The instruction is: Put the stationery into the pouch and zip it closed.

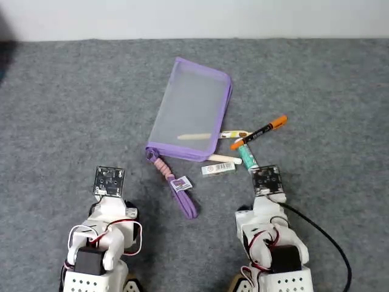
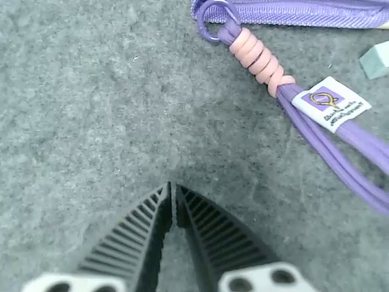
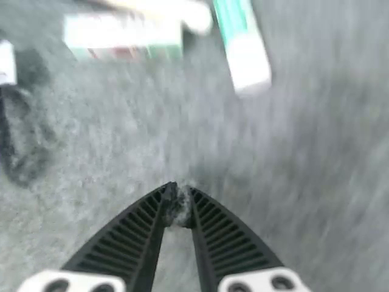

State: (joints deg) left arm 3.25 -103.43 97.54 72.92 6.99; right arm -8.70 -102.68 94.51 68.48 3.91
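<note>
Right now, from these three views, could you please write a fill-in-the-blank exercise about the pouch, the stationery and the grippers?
1. The mesh pouch has a ___ border.
2. The black marker beside the pouch has an ___ cap.
3. The coil on the strap is ___.
4. The left gripper and the right gripper are both ___ (open or shut), and hold nothing.

Missing words: purple; orange; pink; shut.
</note>
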